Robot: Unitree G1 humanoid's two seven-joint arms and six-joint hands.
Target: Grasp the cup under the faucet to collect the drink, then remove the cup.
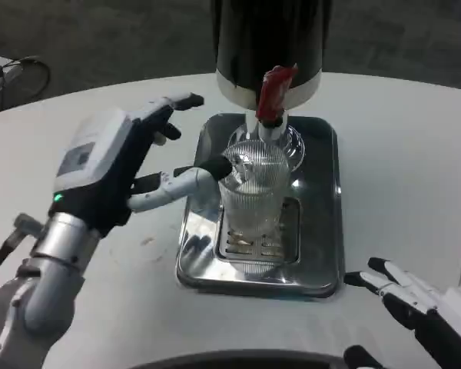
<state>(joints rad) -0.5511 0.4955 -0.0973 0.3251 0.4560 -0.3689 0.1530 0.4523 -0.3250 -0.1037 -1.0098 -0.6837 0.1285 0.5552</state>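
A clear ribbed cup (253, 192) stands upright on the grate of a steel drip tray (323, 231), directly under the faucet (270, 123) with its red lever (276, 88). The faucet belongs to a black-and-white dispenser (269, 46) at the back. My left hand (111, 165) hovers to the left of the cup with its fingers spread. One black-tipped finger (203, 173) reaches the cup's left side near the rim; the other fingers point up and away from it. My right hand (422, 304) lies low at the front right, fingers apart, holding nothing.
The white table (415, 154) stretches to the right and left of the tray. A white device with a cable (0, 73) sits at the far left edge. A dark curved edge (230, 360) runs along the bottom of the picture.
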